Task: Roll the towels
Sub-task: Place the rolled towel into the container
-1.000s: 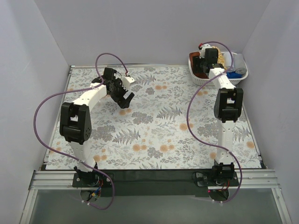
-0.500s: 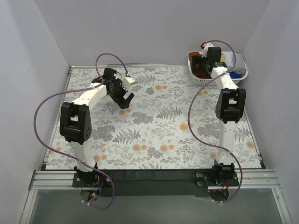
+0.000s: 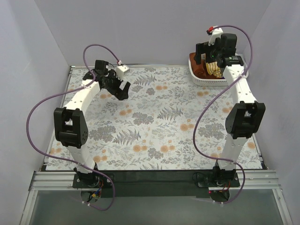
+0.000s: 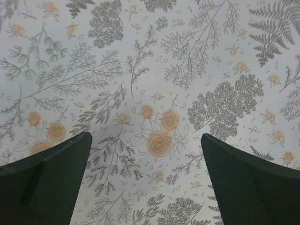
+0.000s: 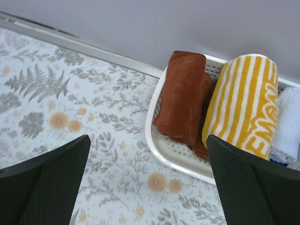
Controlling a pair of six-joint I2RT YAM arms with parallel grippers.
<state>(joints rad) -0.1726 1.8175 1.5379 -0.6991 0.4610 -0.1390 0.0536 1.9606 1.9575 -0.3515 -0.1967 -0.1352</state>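
Hovering above basket (image 5: 174, 158) at worktop (image 4: 140, 56) far corner: right gripper (image 5: 147, 140) wide open, empty. Left gripper (image 4: 146, 136) same, over worktop. Rust-brown towel (image 5: 183, 96) and striped towel (image 5: 243, 101) lie rolled, touching, inside basket. Risk: off-centre descent snags basket, tips it, loosens rolls.

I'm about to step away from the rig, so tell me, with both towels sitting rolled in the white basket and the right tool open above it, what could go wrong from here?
The right tool hangs open above the white basket; a low move could catch its rim and shove the basket. The rust-brown towel and the yellow striped towel lie packed side by side, so snagging one might loosen its roll.
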